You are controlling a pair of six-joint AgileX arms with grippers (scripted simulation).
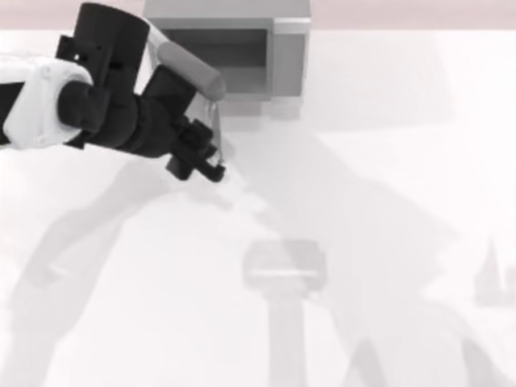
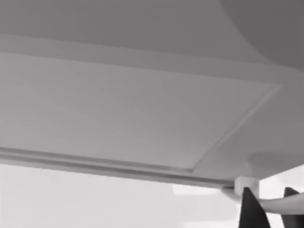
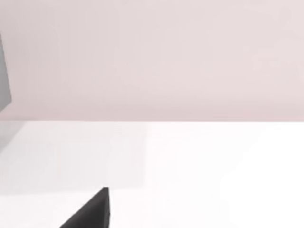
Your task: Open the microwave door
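A broad, flat white table with a smooth matte top fills nearly the whole top view. Directly on it rests a small boxy grey metallic microwave, standing at the far edge at about 12 o'clock, slightly toward 11, its dark grey cavity open toward the table's middle.

Microwave door swung out, likely blocking left approach.
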